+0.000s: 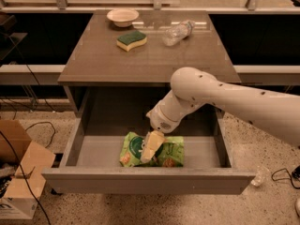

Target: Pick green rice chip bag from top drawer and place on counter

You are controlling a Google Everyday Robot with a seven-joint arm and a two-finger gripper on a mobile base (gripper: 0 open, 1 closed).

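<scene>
The green rice chip bag (172,155) lies flat on the floor of the open top drawer (150,183), near its front middle. My gripper (150,149) hangs from the white arm (225,97), which reaches in from the right. The gripper is down inside the drawer, right over the bag's middle, and covers part of its dark green logo. I cannot tell whether it touches the bag. The counter (154,60) is the glossy grey-brown tabletop above the drawer.
On the counter stand a white bowl (123,17), a green-topped yellow sponge (131,40) and a clear plastic bottle (178,32) lying on its side. A cardboard box (18,172) sits on the floor at the left. Cables run over the floor.
</scene>
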